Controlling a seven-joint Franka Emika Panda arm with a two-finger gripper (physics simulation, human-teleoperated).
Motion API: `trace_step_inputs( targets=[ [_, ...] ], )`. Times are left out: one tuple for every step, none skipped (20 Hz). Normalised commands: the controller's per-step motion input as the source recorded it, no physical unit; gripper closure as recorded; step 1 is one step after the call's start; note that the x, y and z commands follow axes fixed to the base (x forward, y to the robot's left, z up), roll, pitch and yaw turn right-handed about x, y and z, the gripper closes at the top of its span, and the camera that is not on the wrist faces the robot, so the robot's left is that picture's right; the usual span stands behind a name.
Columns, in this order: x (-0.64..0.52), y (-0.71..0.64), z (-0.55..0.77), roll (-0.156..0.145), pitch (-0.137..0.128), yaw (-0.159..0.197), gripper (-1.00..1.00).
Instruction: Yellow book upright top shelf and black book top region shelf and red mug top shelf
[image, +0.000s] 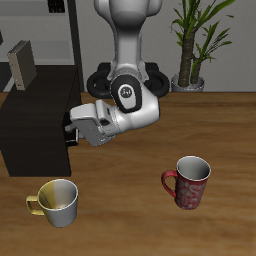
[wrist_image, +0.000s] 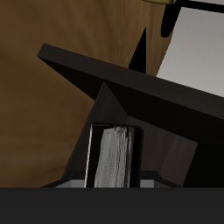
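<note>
Shelf (image: 35, 125): black box on the worktop (image: 130, 215), right in front of the hand, the space under its flat top the black book's target.
Black book (wrist_image: 114, 157): thin, held edge-on, its far end at the shelf's side, seemingly being slid in under the top.
Yellow book (image: 21, 64): upright on the shelf top, beyond the hand; looks placed.
Red mug (image: 188, 182): on the worktop, well away from the hand, waiting.
Hand (image: 72, 127): turned sideways, fingers nearly together, clamped on the black book.
</note>
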Motion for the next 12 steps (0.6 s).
trace_step_inputs(
  targets=[
    [-0.27,-0.13,-0.12,-0.011,0.168,-0.045,-1.0],
    [-0.02,-0.2,-0.1,-0.001,0.073,-0.082,-1.0],
    [0.19,-0.16,-0.3,0.192,0.299,-0.121,-1.0],
    [0.11,-0.12,-0.05,0.114,0.081,-0.045,-1.0],
    [0.02,-0.09,0.1,-0.077,-0.094,0.048,-1.0],
    [0.08,-0.09,0.05,0.08,-0.04,0.044,-1.0],
    [0.03,0.0,0.04,0.164,0.092,-0.027,-1.0],
    [0.01,0.0,0.11,-0.022,-0.102,0.035,-1.0],
    [0.06,0.03,-0.01,0.026,0.036,-0.015,-1.0],
    [0.0,0.1,0.06,0.026,0.012,-0.035,-1.0],
    [-0.12,0.15,0.16,0.016,-0.041,-0.032,-1.0],
    [-0.13,0.31,0.14,0.094,-0.054,0.033,-1.0]
  ],
)
